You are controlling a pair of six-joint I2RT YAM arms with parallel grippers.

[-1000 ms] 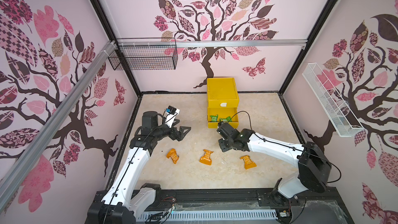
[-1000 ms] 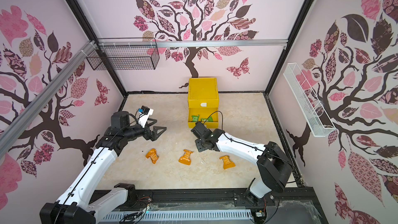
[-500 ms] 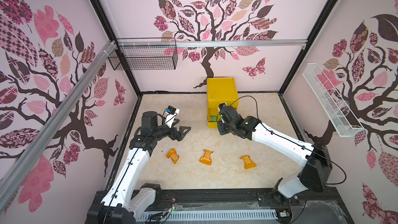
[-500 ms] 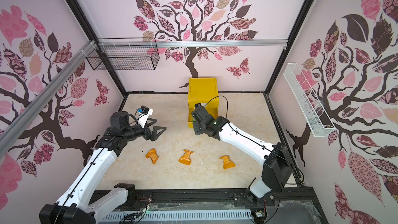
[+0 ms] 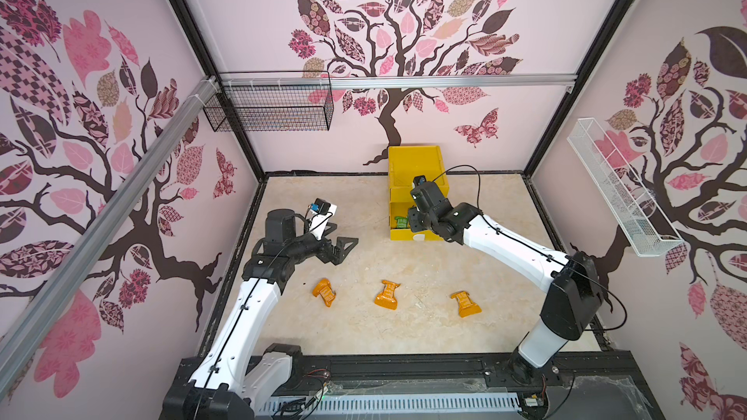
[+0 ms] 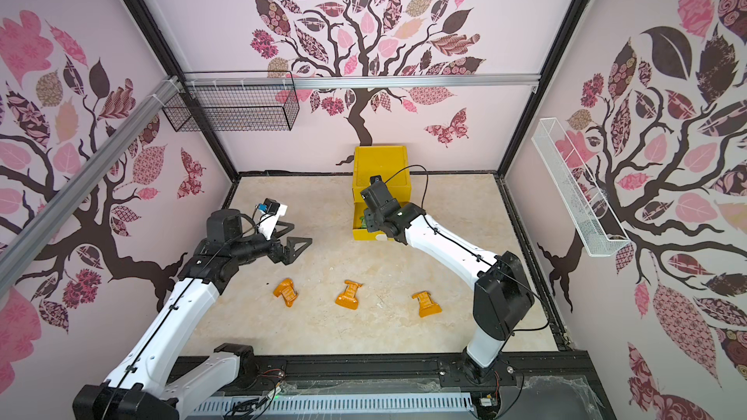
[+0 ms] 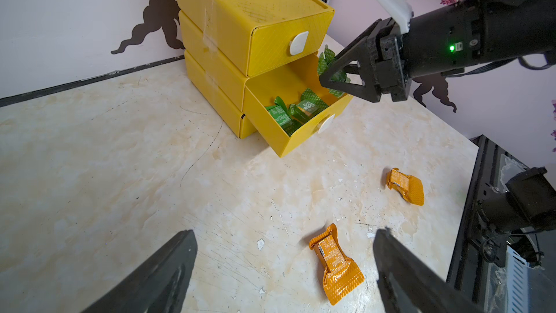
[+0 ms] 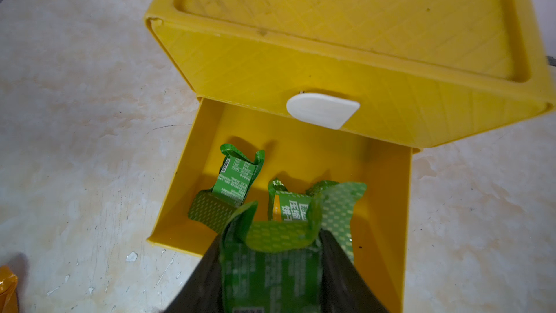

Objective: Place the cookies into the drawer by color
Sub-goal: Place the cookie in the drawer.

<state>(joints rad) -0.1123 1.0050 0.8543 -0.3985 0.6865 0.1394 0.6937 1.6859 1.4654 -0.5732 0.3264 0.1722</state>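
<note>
Cabinet: the yellow drawer unit [image 5: 416, 163] stands at 12 o'clock on the floor, against the back wall. Its middle drawer [image 7: 301, 137] is pulled out; the top one is shut. Both top views hide most of the open drawer under the right arm. The wrist views show its inside.

Right gripper [image 7: 328, 78]: partly closed, pinching a green packet [image 8: 270, 275] by its body. It hangs over the front edge of the open drawer, and the packet touches nothing below it. A second ago this gripper was lower, at 6 o'clock from the cabinet; it has since risen to the drawer.

Left gripper [image 5: 341, 238]: jaws spread wide, holding nothing, hovering at 8 o'clock from the cabinet. It has not moved.

Contents: two green packets [image 8: 233, 182] [image 8: 288, 206] lie in the middle drawer.

Floor: three orange packets [image 5: 323, 292] [image 5: 387, 295] [image 5: 465, 304] lie in a row toward 6 o'clock, well apart and unmoved. The left wrist view shows only two of them.
</note>
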